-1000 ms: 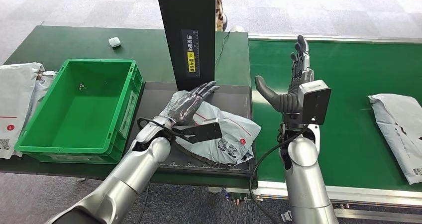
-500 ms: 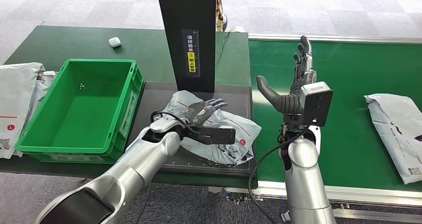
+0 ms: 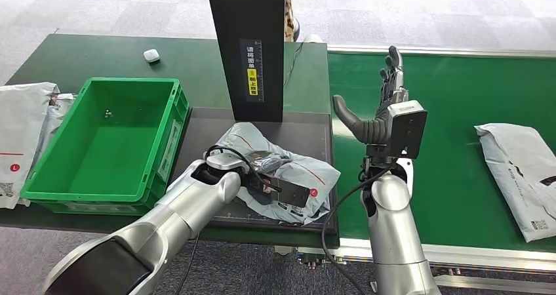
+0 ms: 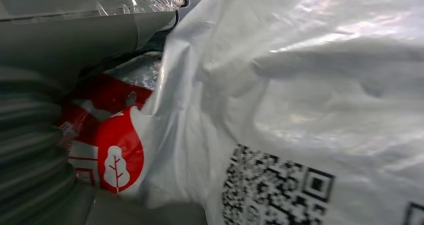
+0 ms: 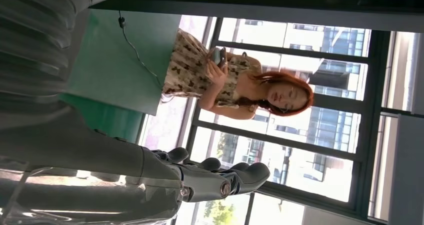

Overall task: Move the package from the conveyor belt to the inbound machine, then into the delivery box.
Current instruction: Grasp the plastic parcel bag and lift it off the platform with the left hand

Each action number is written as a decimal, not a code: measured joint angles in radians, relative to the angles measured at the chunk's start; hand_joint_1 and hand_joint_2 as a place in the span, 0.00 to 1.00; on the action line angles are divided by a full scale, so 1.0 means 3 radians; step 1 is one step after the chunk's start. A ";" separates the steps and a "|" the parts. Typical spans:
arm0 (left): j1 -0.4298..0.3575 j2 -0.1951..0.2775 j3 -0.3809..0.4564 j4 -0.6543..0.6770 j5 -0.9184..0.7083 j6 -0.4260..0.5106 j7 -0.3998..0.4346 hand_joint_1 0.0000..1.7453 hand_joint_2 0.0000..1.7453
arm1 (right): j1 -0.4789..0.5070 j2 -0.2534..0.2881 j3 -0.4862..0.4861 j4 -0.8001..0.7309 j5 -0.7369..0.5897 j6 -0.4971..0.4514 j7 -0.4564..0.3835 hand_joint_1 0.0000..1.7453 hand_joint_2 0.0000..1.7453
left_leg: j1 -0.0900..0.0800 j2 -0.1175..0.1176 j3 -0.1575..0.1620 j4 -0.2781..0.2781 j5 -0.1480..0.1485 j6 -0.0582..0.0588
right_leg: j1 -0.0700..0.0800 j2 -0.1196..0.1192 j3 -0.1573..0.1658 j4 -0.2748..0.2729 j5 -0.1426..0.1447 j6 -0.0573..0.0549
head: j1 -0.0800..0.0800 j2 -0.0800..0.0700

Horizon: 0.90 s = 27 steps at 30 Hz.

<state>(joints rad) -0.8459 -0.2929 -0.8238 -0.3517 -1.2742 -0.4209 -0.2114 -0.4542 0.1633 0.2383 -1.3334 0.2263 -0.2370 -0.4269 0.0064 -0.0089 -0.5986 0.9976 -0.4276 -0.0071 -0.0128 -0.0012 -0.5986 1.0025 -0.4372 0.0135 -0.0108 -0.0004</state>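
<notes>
Left hand: our left hand (image 3: 265,167) grips the grey package (image 3: 292,170) from above.
Package: it lies under that hand on the inbound machine's dark plate (image 3: 321,128).
Right hand: our right hand (image 3: 383,101) is raised, fingers spread, holding nothing.
Delivery box: the green box (image 3: 105,141) sits left of the gripping hand.
Conveyor belt: the belt (image 3: 459,111) beyond the right hand carries a second package (image 3: 518,167).

Grey package (image 3: 296,170) — red teardrop logo, black QR code — beside green box (image 3: 105,144).

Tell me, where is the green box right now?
In the head view the green box sits on the left side of the dark green table, just left of the black scanning platform where the left hand is on the grey package.
</notes>
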 joint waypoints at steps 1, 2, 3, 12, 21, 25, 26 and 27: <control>-0.0004 -0.0004 -0.0009 0.0000 0.0000 0.0005 0.0013 1.00 1.00 | 0.0000 0.0000 -0.0004 0.0001 -0.0001 0.0000 0.0000 0.00 1.00 | 0.0000 0.0000 0.0000 0.0000 0.0000 0.0000 | 0.0000 0.0000 0.0000 0.0000 0.0000 0.0000 | 0.0000 0.0000; -0.0008 -0.0007 -0.0015 0.0000 0.0000 0.0011 0.0026 1.00 1.00 | 0.0001 0.0000 -0.0008 0.0001 -0.0002 -0.0001 0.0000 0.00 1.00 | 0.0000 0.0000 0.0001 0.0000 0.0000 0.0000 | -0.0001 0.0000 0.0001 0.0000 0.0000 0.0000 | 0.0000 0.0000; -0.0012 -0.0010 -0.0021 0.0000 0.0001 0.0019 0.0038 1.00 1.00 | 0.0003 0.0000 -0.0012 0.0001 -0.0002 -0.0002 0.0000 0.00 1.00 | 0.0000 0.0000 0.0001 0.0000 0.0000 0.0000 | -0.0001 0.0000 0.0001 0.0000 0.0000 0.0000 | 0.0000 0.0000; -0.0019 -0.0045 -0.0069 0.0006 0.0027 0.0306 0.0004 1.00 1.00 | 0.0068 0.0000 -0.0041 -0.0062 -0.0002 -0.0005 0.0031 0.00 1.00 | 0.0000 0.0000 0.0003 0.0000 0.0000 0.0000 | 0.0000 0.0000 0.0001 0.0000 0.0000 0.0000 | 0.0000 0.0000; 0.0003 -0.0082 -0.0077 -0.0058 0.0252 0.1482 -0.0382 1.00 1.00 | 0.0278 -0.0043 -0.0073 -0.0371 0.0032 0.0026 0.0117 0.00 1.00 | 0.0000 0.0001 0.0000 0.0000 0.0000 0.0000 | -0.0002 0.0002 -0.0002 0.0000 0.0000 0.0000 | 0.0001 0.0000; 0.0020 -0.0009 0.0022 -0.0290 0.0431 0.1935 -0.0362 1.00 1.00 | 0.0399 -0.0099 -0.0121 -0.0532 0.0109 0.0104 0.0189 0.00 1.00 | 0.0000 0.0000 -0.0001 0.0000 0.0000 0.0000 | -0.0001 0.0001 -0.0002 0.0000 0.0000 0.0000 | 0.0000 0.0000; 0.0025 0.0024 0.0059 -0.0367 0.0455 0.2009 -0.0344 1.00 1.00 | 0.0432 -0.0112 -0.0134 -0.0566 0.0129 0.0119 0.0205 0.00 1.00 | 0.0000 0.0000 -0.0001 0.0000 0.0000 0.0000 | -0.0001 0.0002 -0.0002 0.0000 0.0000 0.0000 | 0.0001 0.0000; 0.0037 0.0067 0.0100 -0.0458 0.0472 0.2091 -0.0313 1.00 1.00 | 0.0468 -0.0125 -0.0149 -0.0600 0.0159 0.0139 0.0228 0.00 1.00 | 0.0000 0.0000 -0.0001 0.0000 0.0000 0.0000 | 0.0000 0.0002 -0.0002 0.0000 0.0000 0.0000 | 0.0001 0.0000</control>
<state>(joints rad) -0.8349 -0.2729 -0.7938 -0.4892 -1.1326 0.2065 -0.3053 -0.3139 0.1258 0.1935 -1.5134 0.2741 -0.1954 -0.3586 0.0063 -0.0088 -0.5989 0.9976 -0.4277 -0.0071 -0.0129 -0.0007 -0.5992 1.0025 -0.4372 0.0135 -0.0106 -0.0004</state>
